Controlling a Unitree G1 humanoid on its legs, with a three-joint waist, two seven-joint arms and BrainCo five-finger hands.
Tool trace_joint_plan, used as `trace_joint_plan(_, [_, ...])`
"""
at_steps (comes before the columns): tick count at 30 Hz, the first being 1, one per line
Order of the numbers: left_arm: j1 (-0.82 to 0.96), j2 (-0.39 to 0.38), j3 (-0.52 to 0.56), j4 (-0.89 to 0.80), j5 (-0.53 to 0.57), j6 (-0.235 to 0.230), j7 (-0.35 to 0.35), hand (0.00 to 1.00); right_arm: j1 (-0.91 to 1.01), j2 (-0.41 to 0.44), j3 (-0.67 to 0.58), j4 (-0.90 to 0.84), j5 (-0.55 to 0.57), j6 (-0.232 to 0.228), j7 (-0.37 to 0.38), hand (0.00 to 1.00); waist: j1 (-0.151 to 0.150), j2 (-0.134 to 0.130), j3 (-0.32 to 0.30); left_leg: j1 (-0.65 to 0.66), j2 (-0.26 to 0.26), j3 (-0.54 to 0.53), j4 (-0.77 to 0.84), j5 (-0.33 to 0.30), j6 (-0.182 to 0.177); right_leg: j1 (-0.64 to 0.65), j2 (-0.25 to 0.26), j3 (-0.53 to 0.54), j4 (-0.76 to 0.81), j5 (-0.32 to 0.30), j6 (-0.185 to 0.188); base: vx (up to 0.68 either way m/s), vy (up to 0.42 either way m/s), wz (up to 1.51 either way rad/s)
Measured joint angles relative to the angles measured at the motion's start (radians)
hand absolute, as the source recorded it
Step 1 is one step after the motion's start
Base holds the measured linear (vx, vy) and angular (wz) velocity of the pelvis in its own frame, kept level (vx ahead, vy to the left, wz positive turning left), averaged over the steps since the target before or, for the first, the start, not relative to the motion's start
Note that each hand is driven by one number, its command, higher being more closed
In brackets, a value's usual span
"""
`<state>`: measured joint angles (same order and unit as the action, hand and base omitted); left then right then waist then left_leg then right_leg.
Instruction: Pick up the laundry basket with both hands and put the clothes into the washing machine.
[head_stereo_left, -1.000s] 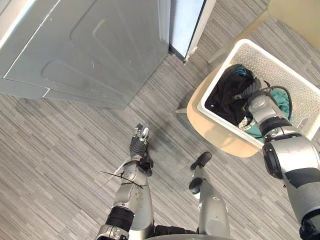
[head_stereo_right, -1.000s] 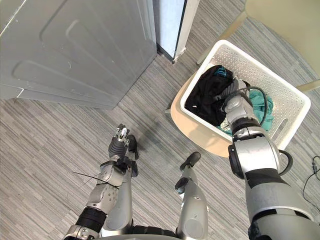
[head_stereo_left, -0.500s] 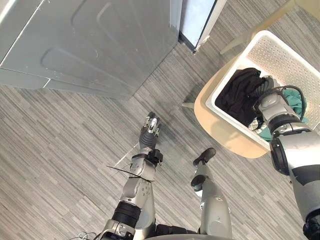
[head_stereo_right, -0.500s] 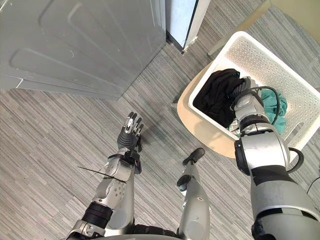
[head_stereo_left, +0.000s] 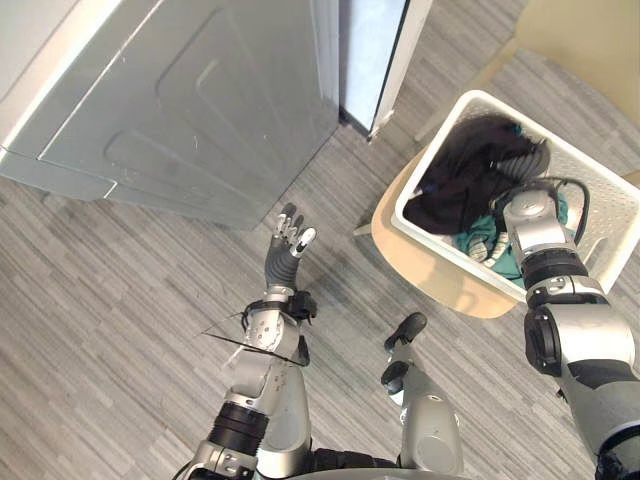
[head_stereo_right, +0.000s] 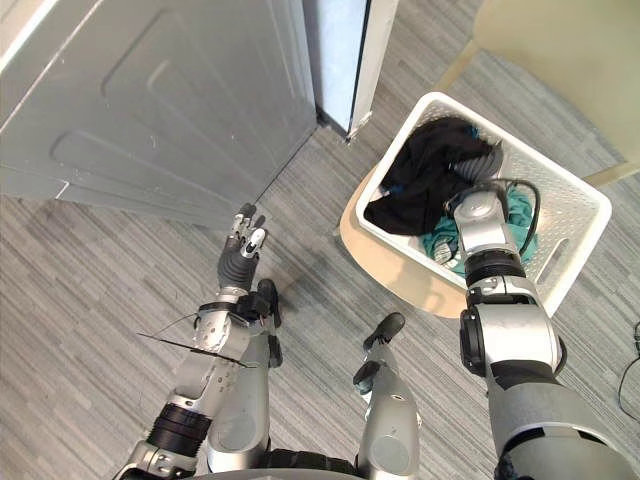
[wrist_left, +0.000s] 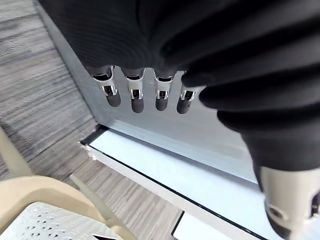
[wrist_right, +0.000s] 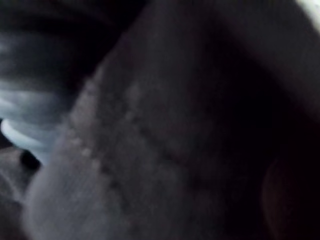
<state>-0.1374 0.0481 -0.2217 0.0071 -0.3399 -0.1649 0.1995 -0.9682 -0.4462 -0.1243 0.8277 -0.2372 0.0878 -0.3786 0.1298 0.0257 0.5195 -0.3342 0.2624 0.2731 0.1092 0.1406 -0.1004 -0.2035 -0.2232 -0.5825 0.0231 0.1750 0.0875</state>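
**Desk:** Left hand (head_stereo_left: 288, 240), what do you have?

**Me:** I have it raised above the grey plank floor (head_stereo_left: 100, 300), holding nothing. Its fingers (wrist_left: 136, 102) are straight and lie side by side. They point toward the washing machine (head_stereo_left: 200, 100), whose grey panel stands at my upper left, near the hand but not touching it.

**Desk:** And the basket?

**Me:** The laundry basket (head_stereo_left: 600, 190) is off to my right, upright on a round beige stool (head_stereo_left: 420, 270) and well apart from the left hand. It's rectangular. I read its long axis as running from the end nearest the machine outward to my right, so a flat short side faces the machine, not a corner.

**Desk:** What's in it?

**Me:** Black clothes (head_stereo_left: 470, 175) are heaped at the machine end. A teal garment (head_stereo_right: 438, 245) lies just beside them on my side.

**Desk:** Right hand?

**Me:** The right hand (head_stereo_left: 520, 165) is down inside the basket, sunk into the black clothes. I cannot tell what grip it has, because its wrist camera gives me dark cloth pressed close.
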Motion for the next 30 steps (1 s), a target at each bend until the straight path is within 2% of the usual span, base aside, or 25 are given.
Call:
trace_joint_plan(2, [0.007,0.013,0.025,-0.034,0.031,0.0,0.002,0.0,0.077,0.059,-0.04,-0.213,-0.001,-0.002,-0.039,1.0,-0.01,-0.01,-0.015,0.073,-0.002,0.017,-0.022,0.0,-0.001,0.045,-0.007,0.011,0.021,-0.023,0.009,0.03,0.006,-0.1])
trace_joint_plan(3, [0.011,0.013,0.03,-0.038,0.042,0.0,0.002,0.0,0.109,0.077,-0.048,-0.26,-0.002,-0.003,-0.046,1.0,-0.011,-0.014,-0.038,0.08,-0.002,0.019,-0.03,0.0,-0.001,0.045,-0.009,0.012,0.03,-0.032,0.01,0.03,-0.008,0.02])
trace_joint_plan(4, [0.024,0.015,0.036,-0.045,0.057,0.0,0.003,0.0,0.176,0.115,-0.057,-0.34,-0.009,-0.004,-0.06,1.0,-0.017,-0.023,-0.099,0.083,-0.002,0.019,-0.045,0.002,-0.005,0.039,-0.009,0.011,0.039,-0.047,0.017,0.04,-0.012,0.01])
trace_joint_plan(6, [0.057,0.025,0.038,-0.086,0.099,0.0,0.002,0.0,0.28,0.185,-0.066,-0.474,-0.011,-0.005,-0.067,1.0,-0.021,-0.037,-0.169,0.12,-0.002,0.026,-0.078,0.006,-0.012,0.051,-0.01,0.012,0.059,-0.072,0.019,0.11,-0.034,-0.02])
trace_joint_plan(10, [0.051,0.053,0.039,-0.146,0.185,-0.001,-0.004,0.0,0.391,0.269,-0.062,-0.669,-0.035,-0.023,-0.056,1.0,-0.04,-0.044,-0.233,0.167,-0.005,0.036,-0.1,0.008,-0.016,0.081,-0.011,0.013,0.064,-0.079,0.021,0.08,-0.021,-0.03])
trace_joint_plan(13, [0.028,0.056,0.061,-0.167,0.238,0.0,-0.005,0.0,0.472,0.315,-0.037,-0.821,-0.044,-0.043,-0.029,1.0,-0.064,-0.047,-0.252,0.223,-0.012,0.043,-0.119,0.009,-0.016,0.125,-0.014,0.016,0.063,-0.086,0.029,0.05,-0.003,-0.05])
trace_joint_plan(17, [-0.006,0.069,0.06,-0.166,0.3,0.002,-0.023,0.0,0.563,0.323,0.009,-0.966,-0.025,-0.096,0.027,1.0,-0.081,-0.053,-0.308,0.276,-0.023,0.083,-0.152,0.008,-0.017,0.137,-0.02,0.055,0.062,-0.088,0.033,0.04,0.015,-0.21])
trace_joint_plan(20, [-0.068,0.122,0.054,-0.146,0.357,0.006,-0.053,0.0,0.6,0.32,0.066,-1.034,0.064,-0.152,0.109,1.0,-0.116,-0.061,-0.336,0.3,-0.025,0.1,-0.166,0.01,-0.019,0.138,-0.019,0.075,0.062,-0.087,0.034,0.02,0.006,-0.17])
trace_joint_plan(23, [-0.168,0.155,0.015,-0.053,0.39,0.01,-0.082,0.0,0.634,0.317,0.107,-1.09,0.135,-0.182,0.169,1.0,-0.126,-0.064,-0.341,0.317,-0.026,0.118,-0.172,0.01,-0.019,0.138,-0.018,0.094,0.06,-0.084,0.035,0.01,0.005,-0.17])
trace_joint_plan(25, [-0.204,0.165,0.011,-0.031,0.392,0.026,-0.095,0.0,0.634,0.31,0.142,-1.091,0.185,-0.198,0.197,1.0,-0.146,-0.065,-0.341,0.317,-0.027,0.118,-0.175,0.01,-0.019,0.138,-0.018,0.094,0.058,-0.082,0.035,0.0,0.003,-0.02])
trace_joint_plan(27, [-0.221,0.176,-0.006,-0.031,0.381,0.031,-0.114,0.0,0.634,0.294,0.156,-1.091,0.215,-0.198,0.212,1.0,-0.151,-0.064,-0.343,0.316,-0.028,0.123,-0.177,0.011,-0.02,0.138,-0.017,0.095,0.05,-0.078,0.035,0.01,0.001,-0.02])
trace_joint_plan(30, [-0.256,0.205,-0.055,-0.007,0.29,0.041,-0.157,0.0,0.644,0.273,0.181,-1.091,0.288,-0.198,0.25,1.0,-0.152,-0.062,-0.366,0.313,-0.031,0.135,-0.179,0.011,-0.02,0.132,-0.015,0.104,0.035,-0.068,0.036,0.04,-0.002,-0.08])
